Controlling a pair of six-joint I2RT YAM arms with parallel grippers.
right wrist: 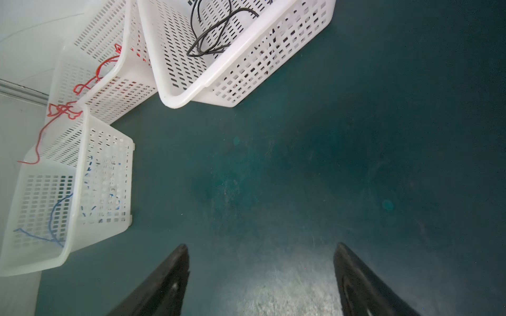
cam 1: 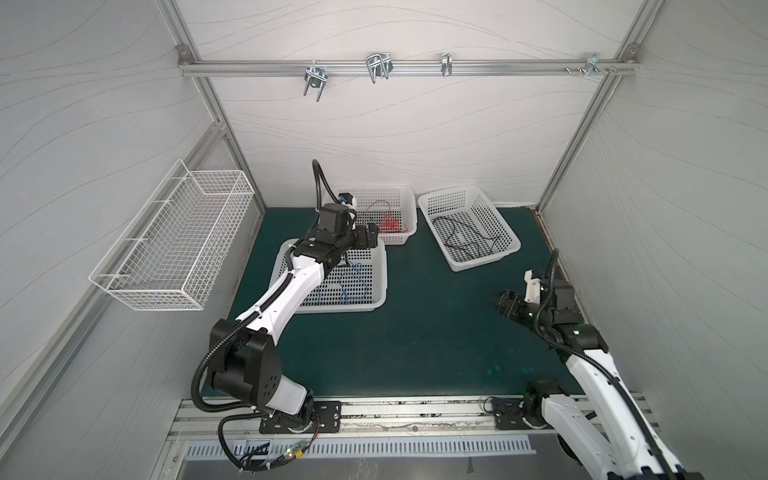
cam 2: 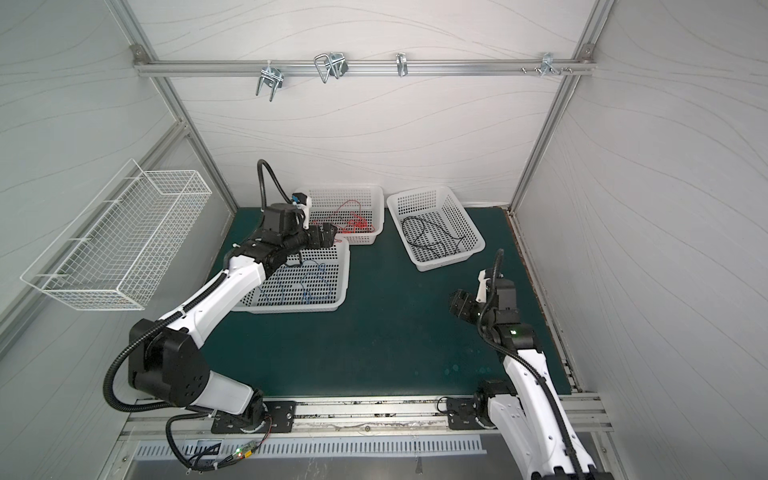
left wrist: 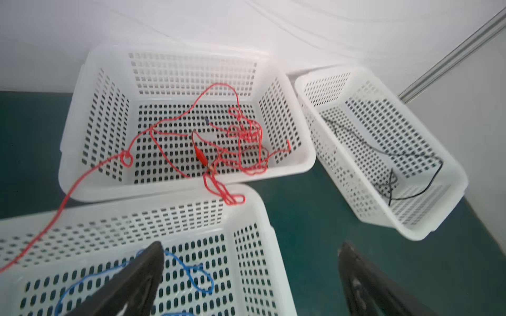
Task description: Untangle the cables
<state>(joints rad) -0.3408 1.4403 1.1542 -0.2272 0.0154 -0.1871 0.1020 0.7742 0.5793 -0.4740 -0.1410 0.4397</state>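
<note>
Left hand [left wrist: 252, 249] and right hand [right wrist: 261, 246] are open, empty — the red cable [left wrist: 245, 134] looks light, limp; grip near its stiffer clip [left wrist: 199, 156].

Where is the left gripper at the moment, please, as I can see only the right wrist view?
Observer: The left gripper hangs over the far end of the near basket, which holds the blue cable; its jaws are open and hold nothing.
Operator: Thank you. Is there a clip anywhere near the red cable?
Observer: Yes, a red clip lies on the floor of the middle basket, among that cable's loops.
Operator: Is the black cable fully inside the right-hand basket?
Observer: Yes, in both top views it lies wholly inside.
</note>
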